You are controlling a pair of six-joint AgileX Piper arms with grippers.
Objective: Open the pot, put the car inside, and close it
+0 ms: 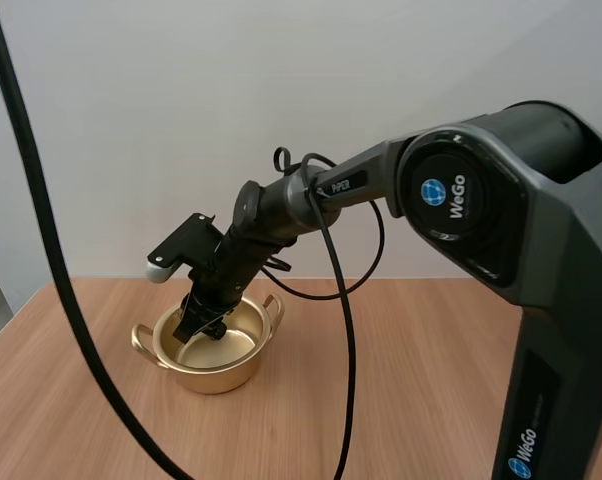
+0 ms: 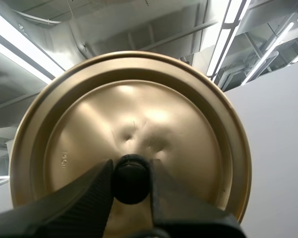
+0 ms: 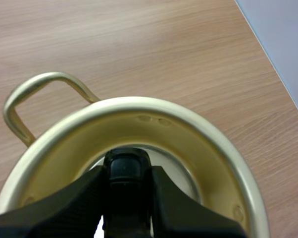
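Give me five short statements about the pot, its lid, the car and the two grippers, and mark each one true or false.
1. The pot stands open with no lid on it. True.
2. The left gripper is empty. False: it pinches the black knob of the lid, held away from the pot.
3. The right gripper reaches inside the pot's rim. True.
4. The pot lies tipped on its side. False: it sits upright on the table.
5. The car lies on the table beside the pot. False: it is pinched between the right gripper's fingers over the pot's inside.
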